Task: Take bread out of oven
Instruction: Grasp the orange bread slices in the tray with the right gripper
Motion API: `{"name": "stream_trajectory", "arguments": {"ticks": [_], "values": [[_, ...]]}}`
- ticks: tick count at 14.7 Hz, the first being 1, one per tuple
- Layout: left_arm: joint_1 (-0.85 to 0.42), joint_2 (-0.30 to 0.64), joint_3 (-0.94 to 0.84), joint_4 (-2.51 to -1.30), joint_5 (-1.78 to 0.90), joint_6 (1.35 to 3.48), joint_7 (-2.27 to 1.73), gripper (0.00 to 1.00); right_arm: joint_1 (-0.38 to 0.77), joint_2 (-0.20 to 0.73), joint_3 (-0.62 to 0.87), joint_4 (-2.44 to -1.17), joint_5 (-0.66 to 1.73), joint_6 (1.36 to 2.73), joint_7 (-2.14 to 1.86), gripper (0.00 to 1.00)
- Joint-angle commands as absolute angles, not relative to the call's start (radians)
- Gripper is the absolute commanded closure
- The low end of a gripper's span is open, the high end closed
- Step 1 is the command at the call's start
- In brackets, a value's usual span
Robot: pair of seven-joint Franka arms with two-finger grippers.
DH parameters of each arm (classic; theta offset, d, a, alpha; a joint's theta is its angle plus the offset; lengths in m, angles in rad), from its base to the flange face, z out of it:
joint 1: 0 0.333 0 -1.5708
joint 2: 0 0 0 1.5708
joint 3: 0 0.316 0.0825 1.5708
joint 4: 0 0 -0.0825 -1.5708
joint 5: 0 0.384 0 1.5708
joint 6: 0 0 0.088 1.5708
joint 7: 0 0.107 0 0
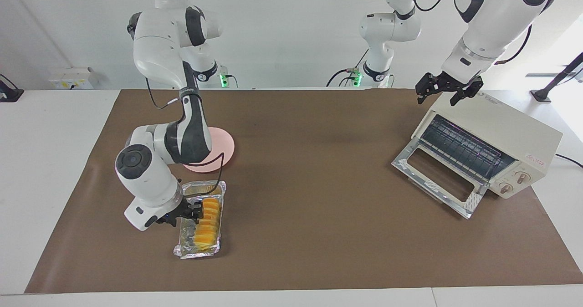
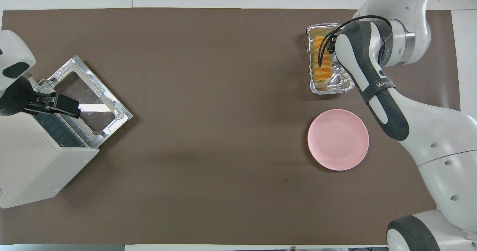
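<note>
The bread [image 1: 209, 220], a ridged golden-yellow loaf, lies in a crinkled foil tray [image 1: 199, 251] on the brown mat at the right arm's end of the table. My right gripper [image 1: 192, 211] is down at the tray's side, against the loaf. In the overhead view the bread [image 2: 321, 59] and tray [image 2: 331, 87] show partly under the right arm, which hides part of the gripper. The cream-white oven [image 1: 501, 129] stands at the left arm's end, its drop door [image 1: 437, 179] open and its wire rack bare. My left gripper [image 1: 448, 92] is open and empty over the oven's top edge [image 2: 56, 105].
A round pink plate [image 1: 222, 151] lies on the mat, nearer to the robots than the foil tray; it also shows in the overhead view [image 2: 338, 139]. The oven [image 2: 33, 161] sits at an angle with its open door [image 2: 89, 94] lying flat on the mat.
</note>
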State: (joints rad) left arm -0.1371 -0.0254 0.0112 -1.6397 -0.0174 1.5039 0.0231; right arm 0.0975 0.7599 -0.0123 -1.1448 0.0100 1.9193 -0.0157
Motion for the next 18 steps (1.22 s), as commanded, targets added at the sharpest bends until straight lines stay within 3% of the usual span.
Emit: {"name": "stream_trajectory", "arguments": {"ticks": [1, 5, 12, 13, 14, 15, 18], "values": [[-0.135, -0.044, 0.011, -1.657, -0.029, 1.517, 0.037, 0.00, 0.124, 0.732, -0.011, -1.200, -0.011, 1.934, -0.026, 0.14], [-0.137, -0.043, 0.012, -1.658, -0.037, 1.534, 0.037, 0.00, 0.136, 0.732, -0.011, -1.210, -0.026, 1.962, 0.002, 0.18], [-0.140, -0.043, 0.012, -1.660, -0.035, 1.537, 0.032, 0.00, 0.146, 0.709, -0.012, -1.341, -0.025, 2.118, 0.015, 0.26], [-0.140, -0.043, 0.012, -1.660, -0.035, 1.537, 0.031, 0.00, 0.146, 0.709, -0.012, -1.341, -0.025, 2.118, 0.015, 0.37], [-0.140, -0.043, 0.012, -1.660, -0.035, 1.537, 0.031, 0.00, 0.144, 0.709, -0.012, -1.341, -0.025, 2.118, 0.014, 0.57], [-0.140, -0.044, 0.012, -1.661, -0.035, 1.537, 0.031, 0.00, 0.144, 0.707, -0.011, -1.342, -0.023, 2.117, 0.014, 1.00], [-0.140, -0.044, 0.012, -1.661, -0.035, 1.537, 0.029, 0.00, 0.141, 0.706, -0.011, -1.339, -0.023, 2.108, 0.011, 1.00]]}}
